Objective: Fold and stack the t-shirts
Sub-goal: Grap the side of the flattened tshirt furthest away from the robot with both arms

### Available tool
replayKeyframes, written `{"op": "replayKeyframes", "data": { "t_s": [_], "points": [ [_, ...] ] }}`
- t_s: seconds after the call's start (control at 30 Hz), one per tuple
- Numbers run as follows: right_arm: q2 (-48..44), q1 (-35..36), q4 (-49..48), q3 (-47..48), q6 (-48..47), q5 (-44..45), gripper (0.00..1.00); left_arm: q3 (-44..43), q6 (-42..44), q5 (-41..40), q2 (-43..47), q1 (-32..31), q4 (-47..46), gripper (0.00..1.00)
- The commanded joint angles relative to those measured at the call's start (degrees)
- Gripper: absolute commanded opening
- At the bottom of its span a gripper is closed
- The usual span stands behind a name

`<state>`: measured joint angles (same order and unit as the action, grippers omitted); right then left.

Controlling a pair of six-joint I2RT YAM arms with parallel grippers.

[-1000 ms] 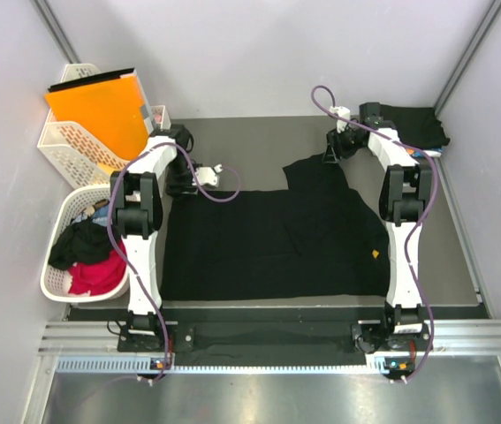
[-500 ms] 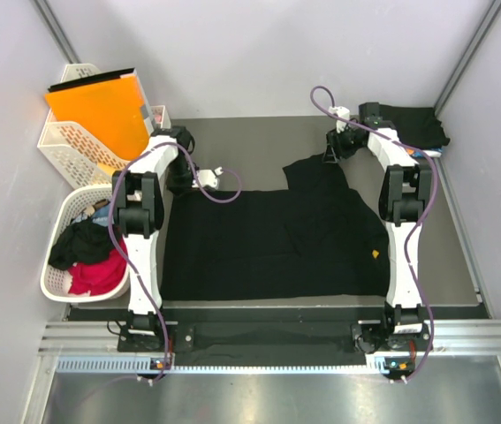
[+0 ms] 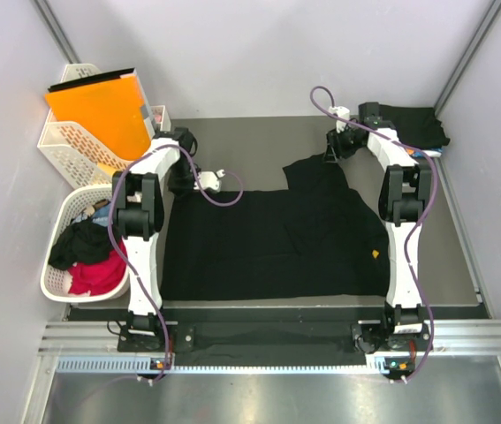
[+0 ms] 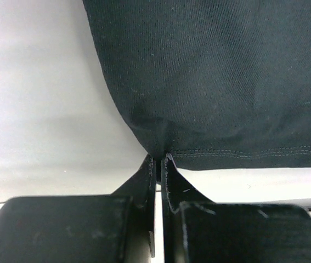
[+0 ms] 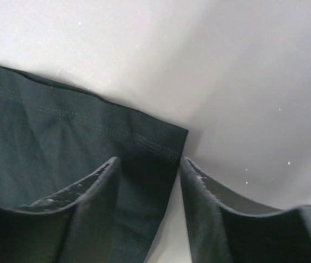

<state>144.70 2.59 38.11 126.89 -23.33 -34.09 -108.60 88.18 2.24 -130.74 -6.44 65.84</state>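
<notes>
At the middle of the table (image 3: 250,132) a black t-shirt (image 3: 268,243) lies spread flat, and both arms reach to its far edge. The left gripper (image 4: 159,159) is at the far left corner of the shirt. Its jaws are pressed together on the hem, and a small pinch of cloth bunches just in front of the tips. From this point the shirt runs away to the right and to the near side.

The right gripper (image 5: 150,161) stands at the far right, where a part of the shirt sticks out toward the far side. Its jaws are about half apart. The stitched corner lies between them, one finger over the cloth and the other over bare table just beside the edge, so nothing is gripped yet. Whether the fingers touch the table cannot be told.

It seems that each arm takes one far corner so that the far edge can be lifted evenly and folded toward the near side.

A dark pile (image 3: 413,124) of cloth sits in the far right corner, well apart, probably the stack. At the left, a white basket (image 3: 56,283) holds loose shirts (image 3: 87,256), black and red.
</notes>
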Motion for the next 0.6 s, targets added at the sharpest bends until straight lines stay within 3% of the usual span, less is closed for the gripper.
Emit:
{"op": "replayKeyframes", "data": {
  "t_s": [0.0,0.4,0.57],
  "points": [
    [-2.05,1.1,-0.75,2.13,-0.05,0.69,0.53,1.28,-0.11,2.68,2.59,-1.03,-1.42,0.0],
    [-2.77,0.75,-1.9,3.01,0.31,1.04,0.57,1.72,-1.08,2.68,2.77,-1.91,-1.24,0.0],
    [-1.62,0.05,-1.9,2.84,0.92,-0.01,0.49,2.51,-1.17,2.24,3.29,-2.18,-0.98,0.0]
  ]
}}
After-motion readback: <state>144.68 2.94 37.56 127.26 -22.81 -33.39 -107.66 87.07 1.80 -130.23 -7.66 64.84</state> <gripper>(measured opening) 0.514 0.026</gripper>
